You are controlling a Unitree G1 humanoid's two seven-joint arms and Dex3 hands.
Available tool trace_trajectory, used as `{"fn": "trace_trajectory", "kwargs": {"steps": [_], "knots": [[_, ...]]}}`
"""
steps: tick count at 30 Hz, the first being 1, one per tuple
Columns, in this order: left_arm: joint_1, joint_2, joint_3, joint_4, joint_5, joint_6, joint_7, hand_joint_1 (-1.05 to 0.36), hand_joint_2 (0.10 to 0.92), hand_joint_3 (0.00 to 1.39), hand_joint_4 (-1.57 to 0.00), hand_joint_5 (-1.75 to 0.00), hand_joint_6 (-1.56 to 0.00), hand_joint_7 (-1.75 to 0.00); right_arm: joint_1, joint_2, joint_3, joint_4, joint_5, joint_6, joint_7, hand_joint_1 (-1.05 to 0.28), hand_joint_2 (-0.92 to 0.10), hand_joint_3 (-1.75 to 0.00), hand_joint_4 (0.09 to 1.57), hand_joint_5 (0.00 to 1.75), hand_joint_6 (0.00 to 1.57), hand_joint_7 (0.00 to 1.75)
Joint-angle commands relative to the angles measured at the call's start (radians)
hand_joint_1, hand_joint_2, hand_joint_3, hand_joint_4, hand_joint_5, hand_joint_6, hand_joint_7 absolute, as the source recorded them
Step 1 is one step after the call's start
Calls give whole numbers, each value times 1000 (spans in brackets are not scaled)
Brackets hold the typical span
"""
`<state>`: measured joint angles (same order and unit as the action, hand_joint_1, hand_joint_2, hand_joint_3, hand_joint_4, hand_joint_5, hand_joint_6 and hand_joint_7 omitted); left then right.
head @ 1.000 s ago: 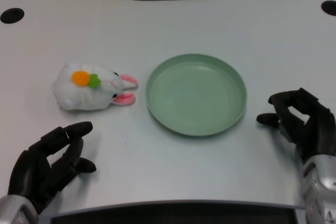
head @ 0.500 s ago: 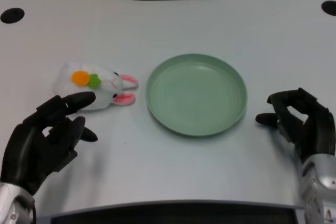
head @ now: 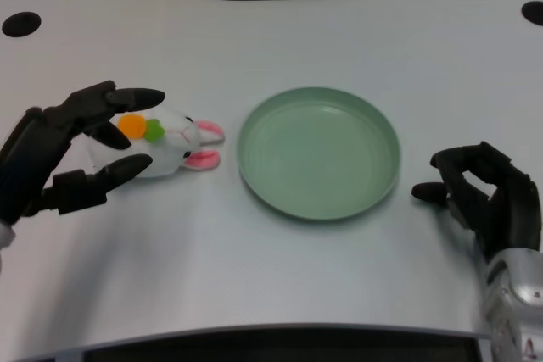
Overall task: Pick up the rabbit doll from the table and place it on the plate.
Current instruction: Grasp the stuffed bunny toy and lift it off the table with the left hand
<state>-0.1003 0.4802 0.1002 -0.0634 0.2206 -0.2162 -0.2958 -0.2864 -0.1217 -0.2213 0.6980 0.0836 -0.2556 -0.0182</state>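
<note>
The left hand [head: 64,154] is reaching over the rabbit doll [head: 165,143], fingers [head: 127,97] spread and not gripping. The doll is lying on the table [head: 280,31] beside the green plate [head: 318,152].

place: lab or office | evidence: white desk [head: 280,31] with cable holes [head: 20,24]

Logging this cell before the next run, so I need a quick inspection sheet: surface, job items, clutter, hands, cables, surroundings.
Surface: white table, two dark round holes at its far corners.
Job's things: rabbit doll lies on its back left of the plate, apart from it; green plate has nothing on it.
Clutter: nothing seen.
Hands: left hand is spread above the doll's rear end, not visibly clamping it; right hand rests right of the plate.
Cables: nothing seen.
Surroundings: grey panels behind the table.
</note>
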Motion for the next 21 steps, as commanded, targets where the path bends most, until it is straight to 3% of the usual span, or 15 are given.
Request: {"fn": "trace_trajectory", "kwargs": {"steps": [1,2,4,6,11,18,21], "knots": [[-66,79,-33,46,111,-41,22,-628,921,218,-287,-765,-461,-96,6,8,4,-5,4,2,-3,-763,-921,-156,847,898,795,1236],[-88,96,-42,61,141,-47,29,-637,921,219,-292,-741,-461,-84,7,9,4,-6,5,0,-2,-764,-921,-155,848,899,796,1236],[-135,133,-70,81,213,-36,29,-680,921,156,-294,-463,-436,-26,9,9,5,-9,6,1,-1,-767,-921,-154,848,899,797,1238],[-172,163,-97,90,274,-9,17,-726,921,140,-244,-339,-382,-7,9,10,6,-9,6,3,-1,-764,-921,-153,847,900,798,1239],[-261,215,-182,99,402,77,-63,-807,921,121,-65,-193,-203,0,8,9,8,-4,5,2,-6,-754,-921,-151,837,895,787,1235],[-347,226,-289,156,511,117,-119,-861,916,35,0,-90,-121,-1,11,12,10,-11,7,10,-13,-750,-921,-152,846,893,795,1234],[-417,208,-364,248,569,124,-138,-929,920,35,1,-18,-59,-8,15,14,11,-20,11,12,-7,-751,-921,-150,846,892,796,1232]]}}
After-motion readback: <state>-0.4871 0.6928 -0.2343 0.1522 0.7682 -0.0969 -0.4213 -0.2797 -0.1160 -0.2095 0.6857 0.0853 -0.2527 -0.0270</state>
